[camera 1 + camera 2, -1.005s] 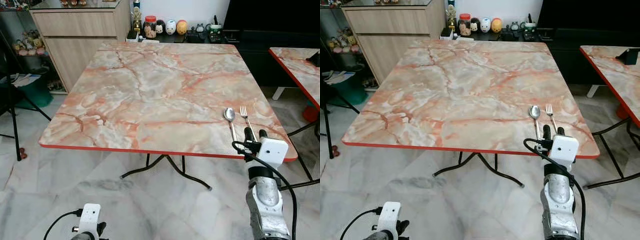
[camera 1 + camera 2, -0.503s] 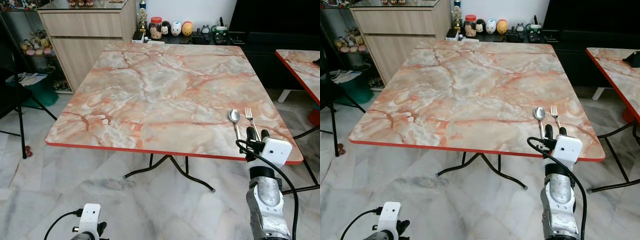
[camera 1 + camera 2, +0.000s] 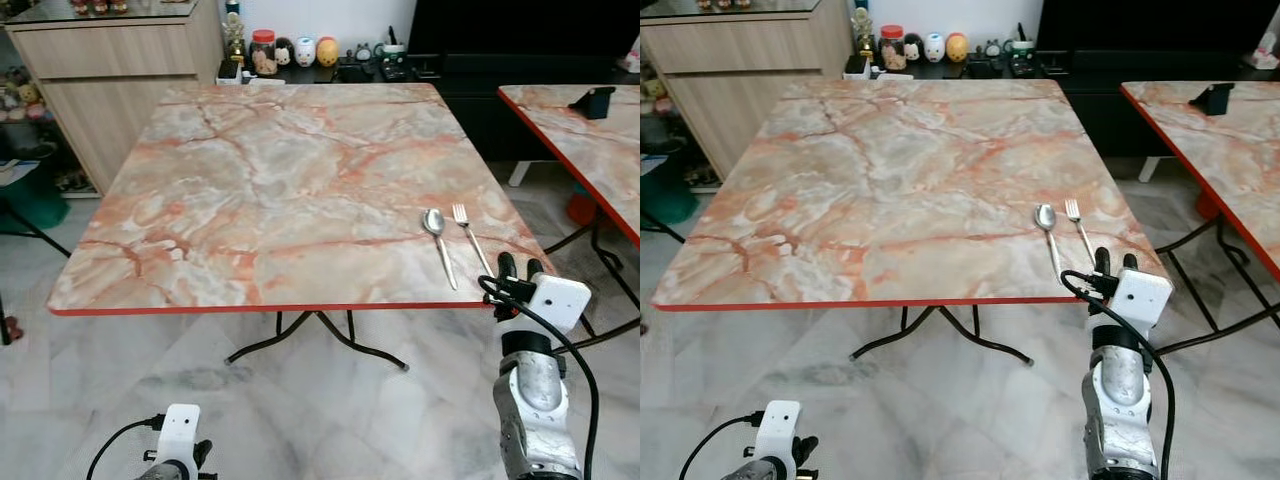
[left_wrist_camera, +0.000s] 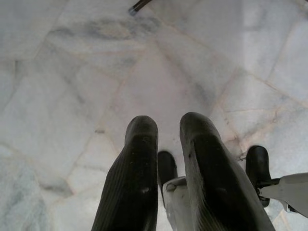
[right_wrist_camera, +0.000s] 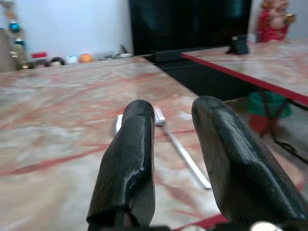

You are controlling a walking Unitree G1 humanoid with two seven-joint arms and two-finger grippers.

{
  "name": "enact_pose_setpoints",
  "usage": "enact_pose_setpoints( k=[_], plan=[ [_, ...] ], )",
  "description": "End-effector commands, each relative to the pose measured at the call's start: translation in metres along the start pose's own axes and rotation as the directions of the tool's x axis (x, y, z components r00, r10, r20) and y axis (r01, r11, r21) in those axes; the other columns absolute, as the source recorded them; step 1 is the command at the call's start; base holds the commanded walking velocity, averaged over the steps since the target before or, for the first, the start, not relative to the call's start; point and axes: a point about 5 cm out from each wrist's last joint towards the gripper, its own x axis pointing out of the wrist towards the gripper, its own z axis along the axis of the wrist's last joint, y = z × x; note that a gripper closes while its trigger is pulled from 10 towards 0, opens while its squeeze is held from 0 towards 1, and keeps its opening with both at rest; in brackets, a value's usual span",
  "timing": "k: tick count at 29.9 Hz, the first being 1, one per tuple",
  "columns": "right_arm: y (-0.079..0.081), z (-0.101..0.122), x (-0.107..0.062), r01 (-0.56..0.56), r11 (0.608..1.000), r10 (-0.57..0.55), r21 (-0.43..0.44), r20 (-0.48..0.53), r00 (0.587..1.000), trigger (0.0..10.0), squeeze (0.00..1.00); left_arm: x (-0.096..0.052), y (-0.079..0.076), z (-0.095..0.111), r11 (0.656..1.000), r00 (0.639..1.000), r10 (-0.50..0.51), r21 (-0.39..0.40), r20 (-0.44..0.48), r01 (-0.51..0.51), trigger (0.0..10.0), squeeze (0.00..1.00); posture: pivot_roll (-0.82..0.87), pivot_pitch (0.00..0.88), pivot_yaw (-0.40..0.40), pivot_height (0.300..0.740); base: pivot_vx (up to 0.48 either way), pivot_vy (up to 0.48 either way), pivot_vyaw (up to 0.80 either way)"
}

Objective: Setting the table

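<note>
Room w/ pale marble-tile floor (image 3: 120, 380). Centre: square table (image 3: 280, 190), pink-orange marble-look top w/ red edge, on black metal legs. Behind its far edge: wood cabinet (image 3: 110, 70) at the robot's left, and a low dark shelf carrying a row of small jars & figurines (image 3: 290, 50). A dark TV unit (image 3: 520, 40) stands at the back on the right. Second table (image 3: 590, 140) of the same finish sits at the robot's right, apart from the first, w/ a small black object (image 3: 597, 101) on it.

Cutlery: spoon (image 3: 438, 243) & fork (image 3: 470, 234) lie side by side near the table's front right corner, handles toward the robot, spoon to the left of the fork, close together but not touching. Both lie flat on the top.

R gripper (image 3: 517, 265): raised just off the table's front right corner, at the near edge, just short of the fork handle's end. Wrist view shows its fingers (image 5: 130, 163) spread apart w/ nothing between them, the cutlery lying ahead in the gap.

L gripper (image 4: 168, 139): hangs low over the floor, arm idle. Fingers sit a narrow gap apart, empty; a black table foot (image 4: 139, 6) shows beyond them.
</note>
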Motion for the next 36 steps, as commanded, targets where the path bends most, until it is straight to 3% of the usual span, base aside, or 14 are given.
enact_pose_setpoints(
  k=[1,12,25,34,35,36],
  plan=[
    [-0.0004,0.0071,0.003,0.001,1.0,-0.001,0.0,0.034,0.999,10.0,0.0,-0.0016,0.0012,-0.006,1.0,1.0,0.005,-0.017,-0.015,-0.005,10.0,0.0,0.02,0.0,-0.016,0.74,0.0,0.0,0.0],
    [-0.0043,0.0119,0.0083,0.014,1.0,-0.013,-0.004,0.049,0.999,10.0,0.0,-0.0018,0.0027,-0.0061,1.0,1.0,0.006,-0.021,-0.017,-0.006,10.0,0.0,0.03,0.0,-0.018,0.74,0.274,0.0,0.0],
    [0.0014,0.0122,0.0097,0.0,1.0,0.0,0.005,0.051,0.999,10.0,0.0,-0.0028,0.0028,-0.0106,1.0,0.999,0.014,-0.019,-0.031,-0.015,10.0,0.0,0.03,0.0,-0.019,0.74,0.32,0.0,0.0],
    [-0.002,0.0077,0.0072,0.006,1.0,-0.006,-0.014,0.022,1.0,10.0,0.0,-0.0028,0.003,-0.0113,1.0,0.999,0.017,-0.005,-0.041,-0.017,10.0,0.0,0.02,0.0,-0.02,0.74,0.0,0.0,0.0],
    [-0.0015,0.007,0.0061,-0.009,1.0,0.009,0.007,0.018,1.0,10.0,0.35,-0.0028,0.003,-0.0113,1.0,0.999,0.017,-0.005,-0.042,-0.017,10.0,0.0,0.02,0.0,-0.02,0.74,0.0,0.0,0.0],
    [-0.0017,0.0063,0.0051,-0.017,1.0,0.016,0.008,0.015,1.0,10.0,1.0,-0.0028,0.0029,-0.0114,1.0,0.999,0.017,-0.005,-0.042,-0.017,10.0,0.0,0.02,0.0,-0.02,0.74,0.0,0.0,0.0]
  ],
)
